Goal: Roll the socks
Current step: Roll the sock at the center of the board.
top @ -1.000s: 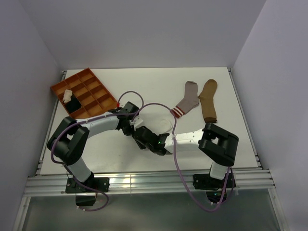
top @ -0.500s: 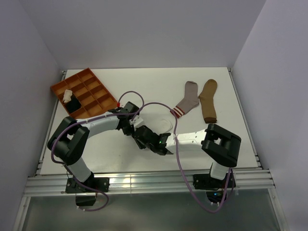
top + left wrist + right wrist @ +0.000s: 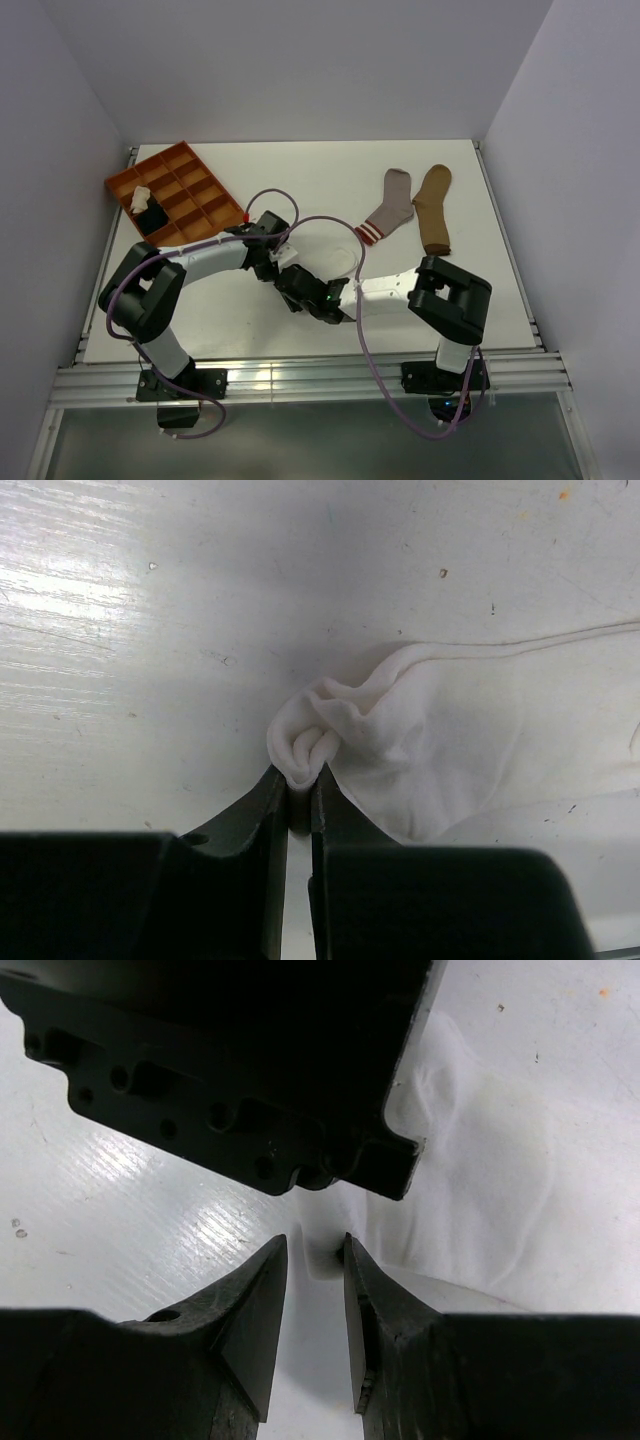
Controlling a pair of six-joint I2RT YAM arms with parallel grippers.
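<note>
White sock (image 3: 420,740) lies near the middle of the worktop (image 3: 300,170), between the two arms, with most of its fabric spread flat. One end is gathered into a small, tight roll (image 3: 305,742). The left jaws are closed on this roll and pinch it between their tips just above the worktop surface. The left arm (image 3: 205,258) reaches in from the left, and the right arm (image 3: 390,288) reaches in from the right, so that both wrists meet over the sock. The right jaws stand slightly apart with a narrow gap between them. Their tips sit low at the worktop, at the edge of the sock and directly below the black body of the left wrist. It cannot be determined whether any fabric lies inside that gap. A grey sock (image 3: 392,208) with a red-striped cuff lies flat at the far right of the worktop. A tan sock (image 3: 434,208) lies just beside it, further right, also flat; the two are close but apart. An orange tray (image 3: 120,183) sits at the far left corner, turned at an angle to the worktop edge. A cream bundle (image 3: 140,197) occupies one of its near-left compartments, and a black bundle (image 3: 153,217) occupies the adjacent compartment, nearer the arms. Purple cables (image 3: 362,320) loop from the arm bases along both arms.
</note>
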